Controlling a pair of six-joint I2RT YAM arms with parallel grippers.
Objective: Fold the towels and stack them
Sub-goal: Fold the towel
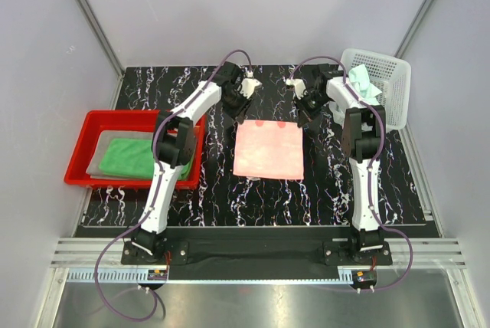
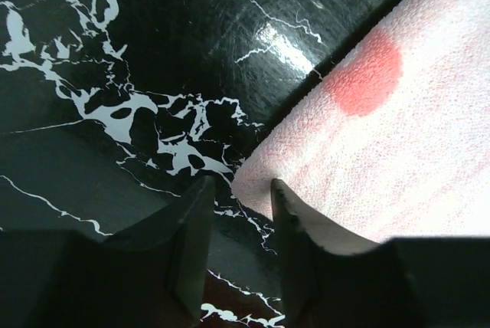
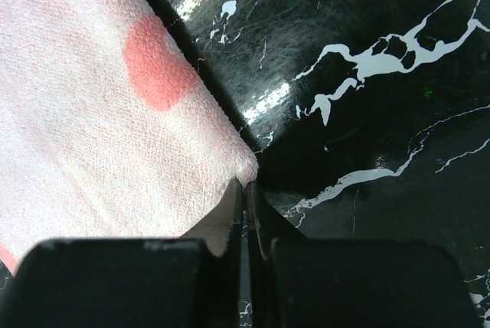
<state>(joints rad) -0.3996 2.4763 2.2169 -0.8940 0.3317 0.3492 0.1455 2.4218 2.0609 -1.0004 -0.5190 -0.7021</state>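
From above, a salmon-pink towel (image 1: 268,150) lies spread flat in the middle of the black marbled counter (image 1: 253,198). Both arms reach to its far edge. The left hand (image 1: 238,113) is down at the far left corner and the right hand (image 1: 304,116) at the far right corner. Off to the left sits a red tray (image 1: 80,167). In it a folded bright green towel (image 1: 134,158) lies on a grey towel (image 1: 102,150). At the far right stands a white basket (image 1: 392,86) with a pale mint-green towel (image 1: 360,77) lying inside it.

In the left wrist view, the left hand (image 2: 239,209) has its two dark fingers (image 2: 191,228) set moderately apart with a clear gap between them. The towel's rounded corner (image 2: 249,178) lies just at the mouth of that gap. One finger lies against the cloth's edge, the other over bare counter (image 2: 115,52). Nothing is gripped. A darker pink spot (image 2: 367,75) shows on the cloth further in.

In the right wrist view, the right hand (image 3: 245,190) has its fingers pressed together, with only a thin seam between them. Their tips meet right at the other far corner of the towel (image 3: 84,129), which lies flat on the counter. I cannot tell whether any cloth is caught between the tips. Another darker spot (image 3: 157,67) sits near that edge.
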